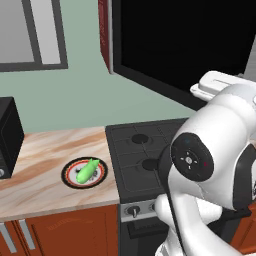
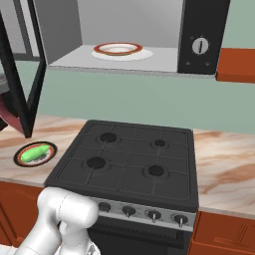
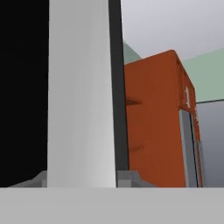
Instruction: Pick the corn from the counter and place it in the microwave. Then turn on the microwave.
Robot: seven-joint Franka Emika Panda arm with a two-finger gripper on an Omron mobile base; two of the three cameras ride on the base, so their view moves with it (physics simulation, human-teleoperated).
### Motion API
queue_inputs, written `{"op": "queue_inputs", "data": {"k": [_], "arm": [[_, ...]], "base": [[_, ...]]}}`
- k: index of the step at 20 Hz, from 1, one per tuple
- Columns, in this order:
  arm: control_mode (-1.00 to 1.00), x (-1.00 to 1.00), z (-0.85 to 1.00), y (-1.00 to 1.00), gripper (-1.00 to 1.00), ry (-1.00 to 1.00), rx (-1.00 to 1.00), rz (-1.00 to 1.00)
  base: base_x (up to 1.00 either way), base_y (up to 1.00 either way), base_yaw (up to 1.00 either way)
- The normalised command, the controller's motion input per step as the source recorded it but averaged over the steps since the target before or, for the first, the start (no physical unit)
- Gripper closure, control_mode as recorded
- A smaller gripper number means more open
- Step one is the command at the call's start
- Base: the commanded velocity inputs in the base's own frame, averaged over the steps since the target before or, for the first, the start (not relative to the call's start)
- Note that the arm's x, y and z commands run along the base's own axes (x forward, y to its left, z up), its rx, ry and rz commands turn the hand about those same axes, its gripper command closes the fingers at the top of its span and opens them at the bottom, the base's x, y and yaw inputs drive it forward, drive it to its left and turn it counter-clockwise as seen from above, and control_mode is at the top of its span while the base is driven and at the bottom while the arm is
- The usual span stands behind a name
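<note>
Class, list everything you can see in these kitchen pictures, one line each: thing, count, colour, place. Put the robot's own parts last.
corn: one, bright green, lying on the counter plate.
counter plate: one, black-and-red rim, on the counter left of the stove.
counter: beige marble look, on both sides of the stove.
stove: one, black, four burners, knobs along the front.
microwave: one, grey inside, door swung open, dial at right, above the stove.
microwave plate: one, white with red rim, inside the microwave.
black box: one, at the counter's left end.
cabinets: red-brown, under the counter.
arm: one, white with dark joints, in front of the stove.
</note>
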Motion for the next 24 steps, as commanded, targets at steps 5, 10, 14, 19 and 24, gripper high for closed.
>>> {"op": "queue_inputs", "data": {"k": [5,10,14,19,24], "arm": [[-1.0,-0.38,-0.08,0.32,-1.0,-0.01,-0.01,-0.04],[-1.0,-0.2,-0.07,0.22,-1.0,0.0,0.0,-0.03],[-1.0,-0.18,0.0,0.08,-1.0,0.0,0.0,0.0],[-1.0,-0.25,-0.02,0.16,-1.0,-0.01,0.0,0.0],[-1.0,-0.35,-0.02,0.22,-1.0,-0.03,0.0,0.0]], "base": [[0.0,0.0,0.0],[0.0,0.0,0.0],[0.0,0.0,0.0],[0.0,0.0,0.0],[0.0,0.0,0.0]]}}
